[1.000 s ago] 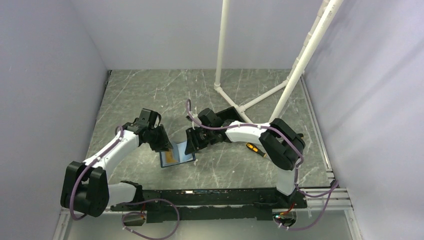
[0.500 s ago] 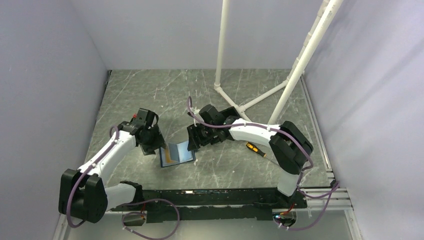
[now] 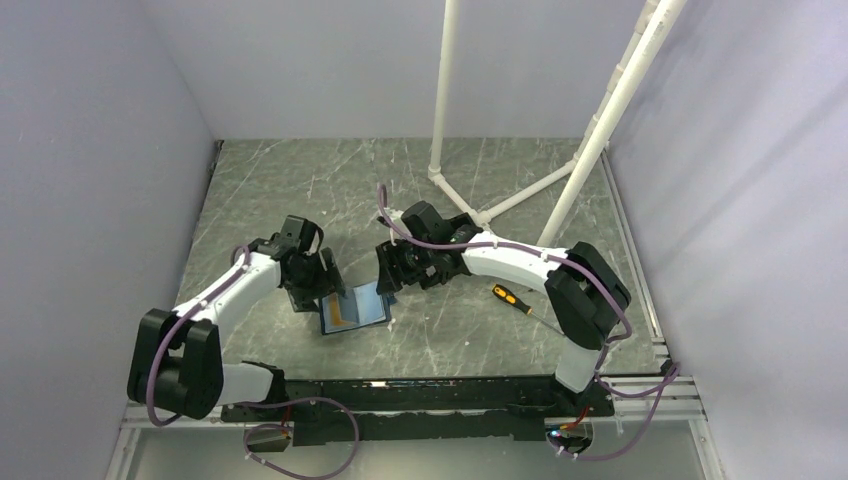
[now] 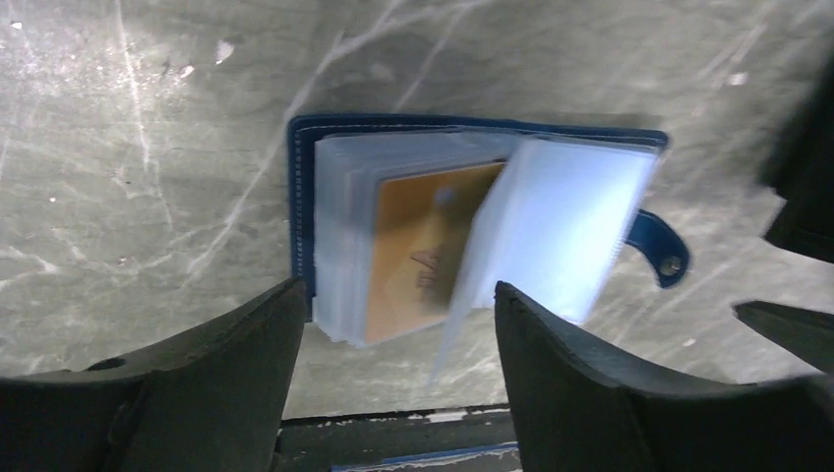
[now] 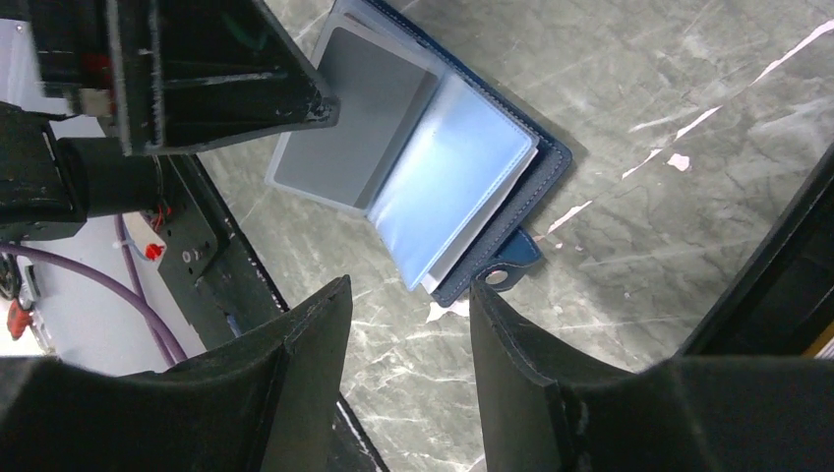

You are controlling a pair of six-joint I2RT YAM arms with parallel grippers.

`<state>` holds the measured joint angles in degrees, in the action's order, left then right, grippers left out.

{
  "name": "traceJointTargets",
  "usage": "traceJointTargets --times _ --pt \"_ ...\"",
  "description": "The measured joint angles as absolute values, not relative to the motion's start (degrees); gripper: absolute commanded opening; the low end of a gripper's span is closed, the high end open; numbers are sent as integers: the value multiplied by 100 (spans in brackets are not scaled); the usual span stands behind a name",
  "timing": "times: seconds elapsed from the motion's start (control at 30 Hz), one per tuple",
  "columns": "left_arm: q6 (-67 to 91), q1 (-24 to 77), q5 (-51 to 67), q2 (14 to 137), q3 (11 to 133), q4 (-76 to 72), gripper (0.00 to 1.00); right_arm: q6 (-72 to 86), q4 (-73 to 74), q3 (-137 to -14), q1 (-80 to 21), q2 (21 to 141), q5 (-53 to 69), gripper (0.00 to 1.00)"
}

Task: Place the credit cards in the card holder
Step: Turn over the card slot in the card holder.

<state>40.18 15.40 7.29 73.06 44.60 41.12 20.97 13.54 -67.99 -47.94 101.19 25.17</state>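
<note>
Dark-blue leather is what we are looking at first: the card holder (image 3: 353, 310) is lying open and flat on the grey marbled table (image 3: 300, 180), between the two grippers. In the left wrist view we are seeing the card holder (image 4: 300, 197) with its stack of clear sleeves, and an orange-gold card (image 4: 423, 246) is sitting inside one of them. One sleeve is standing up from the stack, and it is blurred. The snap tab (image 4: 659, 251) is sticking out at the holder's 3 o'clock edge in that view.

From above, the holder is lying at about 4 o'clock from the left gripper (image 3: 318, 285), just beside it. The left gripper (image 4: 398, 305) is standing spread wide with nothing between its fingers (image 4: 216, 374). They are hanging over the holder's near edge and are not touching it, as far as we are able to tell.

The holder is lying at about 7 o'clock from the right gripper (image 3: 392, 275), near it. In the right wrist view the right gripper (image 5: 408, 295) is standing partly spread and is gripping nothing. The card holder (image 5: 433, 177) is lying just beyond its tips, at 12 o'clock.

An orange-handled screwdriver (image 3: 508, 296) is lying at 3 o'clock from the holder, well apart.
</note>
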Motion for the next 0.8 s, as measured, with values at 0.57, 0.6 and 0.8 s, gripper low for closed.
traceJointTargets --times 0.57,0.6,0.8 --pt "4156 1540 113 7384 4250 4281 58 1754 2086 -7400 -3809 10119 2121 60" --pt "4101 1533 95 7293 4303 4307 62 1730 2139 -7443 -3719 10119 2060 62" --pt "3988 1533 381 6357 4703 4119 70 1514 2563 -7695 -3426 10151 1828 74"
